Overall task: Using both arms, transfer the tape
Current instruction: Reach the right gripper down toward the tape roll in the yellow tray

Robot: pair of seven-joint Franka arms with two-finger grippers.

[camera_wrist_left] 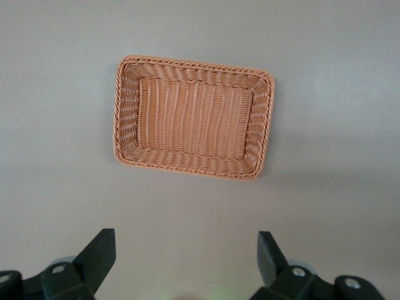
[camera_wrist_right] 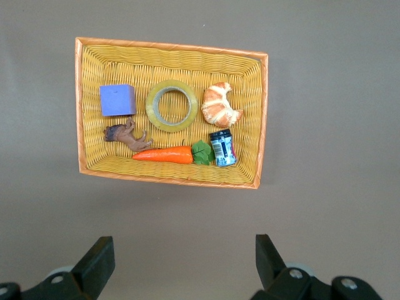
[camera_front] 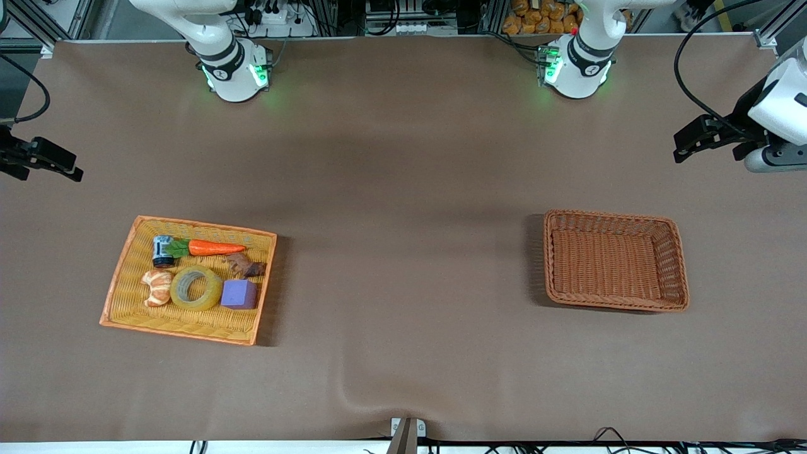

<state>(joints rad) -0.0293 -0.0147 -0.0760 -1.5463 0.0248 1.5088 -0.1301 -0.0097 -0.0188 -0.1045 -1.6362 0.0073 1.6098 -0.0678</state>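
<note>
The tape (camera_front: 196, 288), a translucent yellow ring with a pale core, lies flat in the orange-yellow basket (camera_front: 189, 222) toward the right arm's end of the table. It also shows in the right wrist view (camera_wrist_right: 172, 105), between a purple cube and a croissant-like toy. My right gripper (camera_wrist_right: 185, 247) is open and empty, high above bare table beside that basket (camera_wrist_right: 169, 45); in the front view it shows at the edge (camera_front: 38, 161). My left gripper (camera_wrist_left: 186, 240) is open and empty, high above bare table beside the brown wicker basket (camera_wrist_left: 194, 62); in the front view it shows at the other edge (camera_front: 693, 139).
The brown wicker basket (camera_front: 608, 216) holds nothing. With the tape lie a carrot (camera_front: 214, 248), a small jar (camera_front: 163, 250), a croissant-like toy (camera_front: 157, 287), a purple cube (camera_front: 239, 294) and a brown toy (camera_front: 244, 265). The cloth has a ripple (camera_front: 353, 397) near the front edge.
</note>
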